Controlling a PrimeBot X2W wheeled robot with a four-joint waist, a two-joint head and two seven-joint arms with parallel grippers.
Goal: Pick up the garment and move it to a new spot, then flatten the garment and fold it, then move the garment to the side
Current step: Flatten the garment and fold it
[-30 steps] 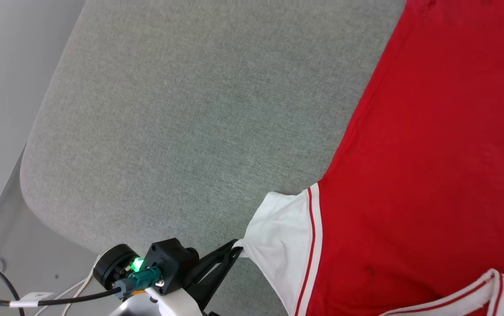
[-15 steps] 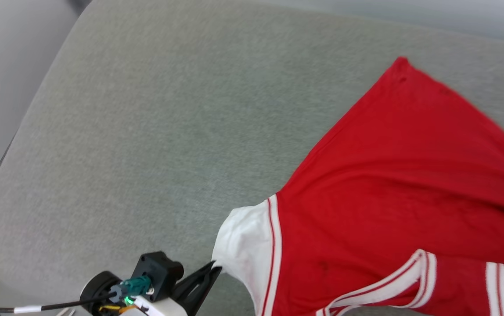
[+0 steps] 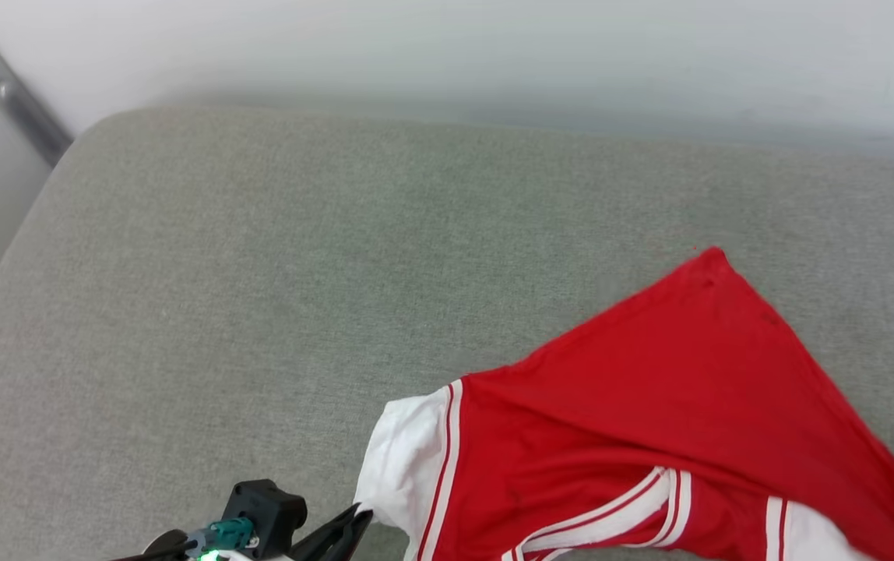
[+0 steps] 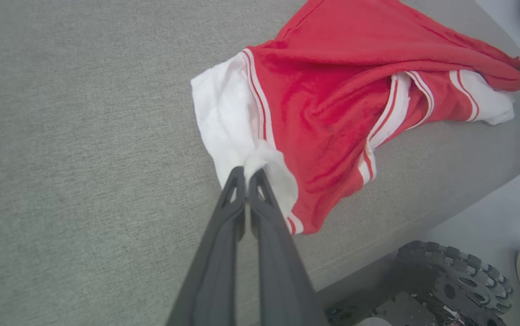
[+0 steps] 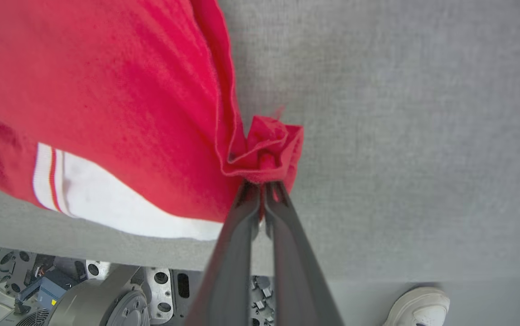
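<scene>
while left gripper [image 4: 246, 172] nips garment [image 4: 332, 90] sleeve [image 4: 223, 113], right gripper [image 5: 262, 183] nips red corner [image 5: 269, 140].

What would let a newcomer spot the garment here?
Look at the broad grey cushion; on its near right part lies the garment, a rumpled red shirt. It is the one brightly coloured thing there, with white sleeves edged in red-white stripes, pinched at a white sleeve by the left hand and at a bunched red corner by the right hand.

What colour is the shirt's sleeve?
The sleeve is white, edged with red stripes; left wrist view shows it best.
</scene>
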